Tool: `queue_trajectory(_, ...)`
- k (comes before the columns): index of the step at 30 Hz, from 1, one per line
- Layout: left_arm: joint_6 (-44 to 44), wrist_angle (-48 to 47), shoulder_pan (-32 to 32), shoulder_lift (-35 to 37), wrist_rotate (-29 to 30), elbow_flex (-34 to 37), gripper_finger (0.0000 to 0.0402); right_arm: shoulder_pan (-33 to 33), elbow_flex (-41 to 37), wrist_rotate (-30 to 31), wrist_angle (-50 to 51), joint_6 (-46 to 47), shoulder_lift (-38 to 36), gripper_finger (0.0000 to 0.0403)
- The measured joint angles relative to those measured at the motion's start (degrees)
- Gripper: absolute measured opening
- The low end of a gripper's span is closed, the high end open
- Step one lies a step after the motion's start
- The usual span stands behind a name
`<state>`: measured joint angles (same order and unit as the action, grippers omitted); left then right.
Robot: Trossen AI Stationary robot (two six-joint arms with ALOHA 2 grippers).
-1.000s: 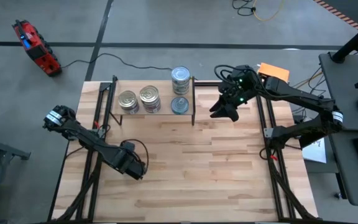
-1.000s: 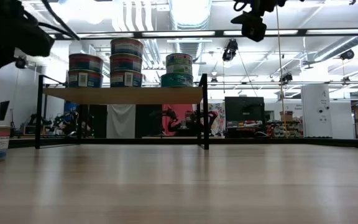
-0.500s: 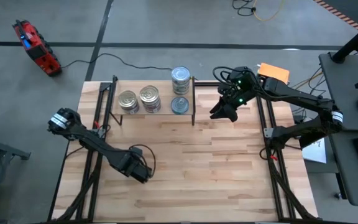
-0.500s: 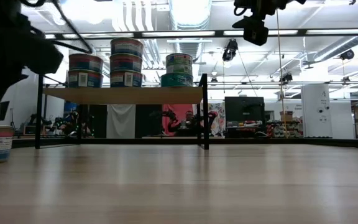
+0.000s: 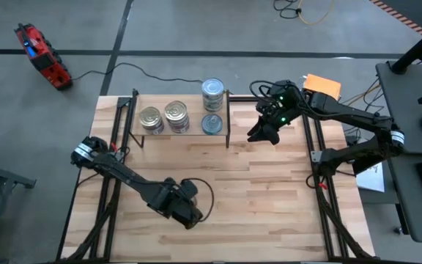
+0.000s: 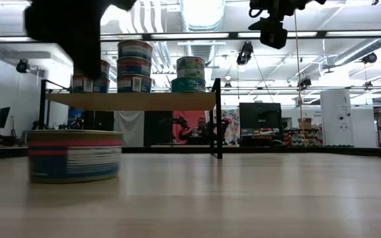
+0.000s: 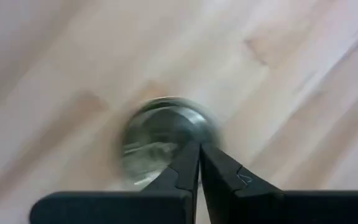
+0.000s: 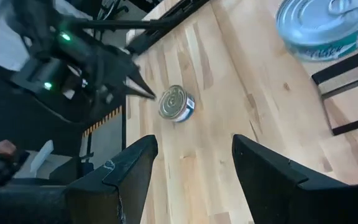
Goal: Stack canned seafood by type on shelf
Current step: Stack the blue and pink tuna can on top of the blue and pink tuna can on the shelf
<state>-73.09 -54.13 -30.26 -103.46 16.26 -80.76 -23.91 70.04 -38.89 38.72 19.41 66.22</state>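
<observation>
- Narrow light-wood shelf in a black metal frame [image 5: 180, 136] at the far side of the butcher-block surface [image 5: 255, 198] carries the stacked round seafood tins [image 6: 135, 66]; in the low view, two columns at its left end, a separate greenish-labelled stack [image 6: 190, 74] at the right end.
- One silver-lidded striped tin [image 8: 177, 103] lies loose on the surface, well apart from the shelf; judged the last one left.
- Left claw [image 7: 199, 163], fingers pressed together and empty, hovers over that tin.
- Right claw [image 8: 188, 155], spread and empty, waits beside the shelf's right end.
- Label writing: not legible.
</observation>
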Motion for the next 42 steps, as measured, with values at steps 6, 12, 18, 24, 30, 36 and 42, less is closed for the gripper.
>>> queue_trajectory(6, 8.96, -6.43, 0.0, 0.45, 6.76, -9.97, 0.0, 2.14, -2.15, -0.02, 1.9, 1.08, -0.01, 0.021)
queue_trajectory(12, 10.26, -3.92, 0.0, 3.6, 8.54, -14.45, 0.0, 5.74, -8.63, 0.17, 1.5, 4.15, -1.37, 0.021)
queue_trajectory(18, 16.8, 4.87, -0.44, 7.6, 10.08, -14.5, 0.0, 11.24, -16.07, 5.5, -2.67, 10.07, -4.34, 0.021)
queue_trajectory(24, 25.08, 8.43, -0.07, 9.42, 13.58, -13.64, 0.0, 19.01, -20.33, 12.33, -13.7, 20.34, -6.06, 0.021)
queue_trajectory(30, 27.04, 15.96, 0.15, 13.72, 12.41, -3.95, 0.0, 26.48, -21.04, 21.66, -27.18, 27.82, -4.35, 0.021)
queue_trajectory(36, 26.43, 40.28, 0.17, 23.5, 6.16, 15.69, 0.0, 31.14, -18.56, 27.42, -31.35, 32.94, 1.15, 0.0209)
queue_trajectory(42, 8.47, 41.19, 0.15, 31.39, 3.09, 28.98, 0.0, 35.06, -12.28, 31.45, -31.27, 36.53, 10.93, 0.0193)
